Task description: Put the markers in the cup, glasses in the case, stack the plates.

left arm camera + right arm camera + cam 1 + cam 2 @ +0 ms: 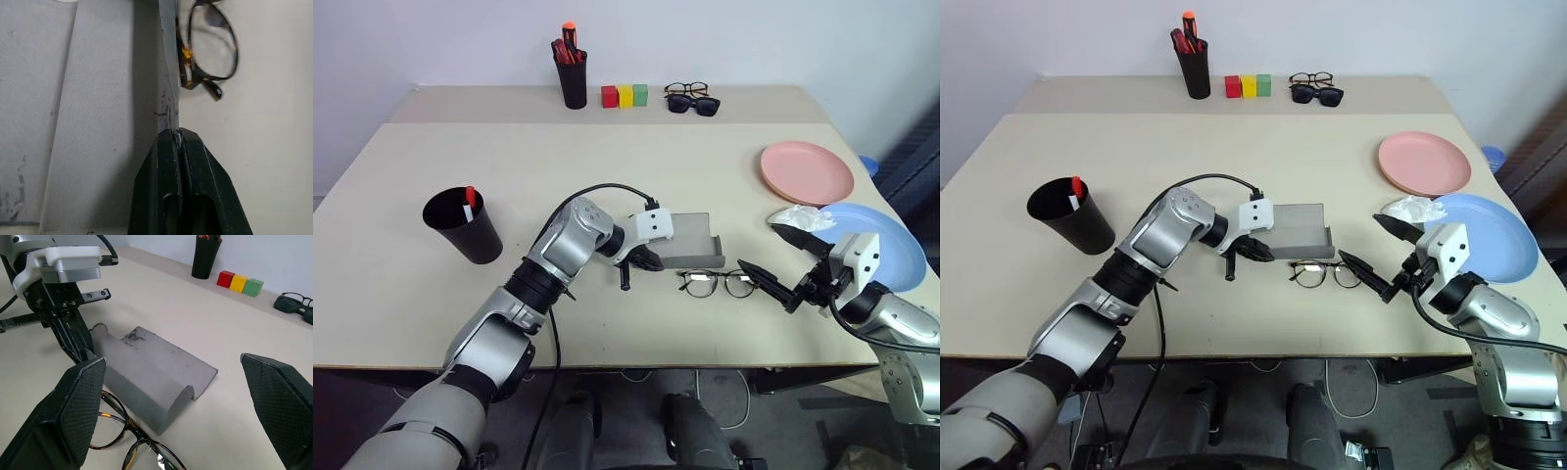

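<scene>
A: What do we have, biggest first?

B: We count one beige table (431,166) and two plates at its right side: a light blue plate (891,245) and a salmon pink plate (808,171), side by side, not stacked.

A: And containers?

B: One wide black cup (462,225) on the left with a red-tipped marker (469,202) standing in it, and one taller pen holder (573,73) at the back. One grey case (690,240) lies open mid-table.

A: Grippers?

B: Two. Our left gripper (641,257) has its fingers pressed together at the case's edge; we can't tell whether it pinches the wall. Our right gripper (783,259) stands wide apart, holding nothing.

A: Spectacles?

B: One pair of clear glasses (717,283) lies on the table just in front of the case, outside it; two more pairs (690,96) at the back, beside three coloured blocks (625,95).
</scene>
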Controlling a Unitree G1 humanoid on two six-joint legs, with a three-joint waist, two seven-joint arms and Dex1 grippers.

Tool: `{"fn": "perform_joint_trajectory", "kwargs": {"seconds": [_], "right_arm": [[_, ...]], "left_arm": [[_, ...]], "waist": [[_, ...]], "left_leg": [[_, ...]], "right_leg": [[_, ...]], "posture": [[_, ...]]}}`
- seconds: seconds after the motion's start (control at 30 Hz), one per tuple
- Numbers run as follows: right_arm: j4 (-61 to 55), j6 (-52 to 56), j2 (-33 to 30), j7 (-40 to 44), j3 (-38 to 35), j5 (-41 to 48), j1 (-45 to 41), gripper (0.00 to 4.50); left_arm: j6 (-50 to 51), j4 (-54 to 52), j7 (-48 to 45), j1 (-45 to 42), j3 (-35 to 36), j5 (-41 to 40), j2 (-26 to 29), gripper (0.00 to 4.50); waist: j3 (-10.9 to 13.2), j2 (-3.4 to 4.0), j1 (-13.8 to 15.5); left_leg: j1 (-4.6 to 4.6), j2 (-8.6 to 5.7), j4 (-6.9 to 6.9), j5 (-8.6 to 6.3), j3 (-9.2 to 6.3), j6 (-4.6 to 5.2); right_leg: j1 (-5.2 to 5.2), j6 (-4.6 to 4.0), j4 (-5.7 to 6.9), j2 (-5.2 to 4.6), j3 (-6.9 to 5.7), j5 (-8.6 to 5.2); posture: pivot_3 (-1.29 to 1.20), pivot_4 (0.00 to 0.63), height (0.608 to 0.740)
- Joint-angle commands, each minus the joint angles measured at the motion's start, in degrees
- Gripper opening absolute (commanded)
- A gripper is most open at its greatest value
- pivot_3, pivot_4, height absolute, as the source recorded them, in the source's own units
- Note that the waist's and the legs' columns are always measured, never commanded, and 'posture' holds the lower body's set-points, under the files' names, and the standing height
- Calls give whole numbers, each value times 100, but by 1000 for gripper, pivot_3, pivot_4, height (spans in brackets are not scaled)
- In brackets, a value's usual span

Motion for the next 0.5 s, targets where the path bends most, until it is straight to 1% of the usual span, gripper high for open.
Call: {"fn": "perform_joint_trajectory", "kwargs": {"seconds": [0.03, 0.33, 0.5], "right_arm": [[-159, -11, -69, 45, -41, 14, -12, 4500], [-213, 5, -229, 304, -126, 15, 240, 4500], [-242, -4, -374, 428, -205, -32, 471, 4500]], "left_arm": [[-236, 100, 184, -129, 73, -6, 134, 44], [-932, 871, 340, -225, 18, 48, 212, 44], [-1114, 862, 141, -191, -7, -30, 224, 44]], "waist": [[0, 0, -4], [-2, 1, 2], [-3, 3, 8]], "left_leg": [[0, 0, 0, 0, 0, 0], [14, 0, 3, 0, 1, 0], [19, 1, 4, 0, 1, 0]], "right_leg": [[0, 0, 0, 0, 0, 0], [14, -2, 1, 0, 0, -1], [19, -2, 1, -1, 0, -1]], "posture": [[0, 150, 740], [0, 150, 740], [0, 150, 740]]}}
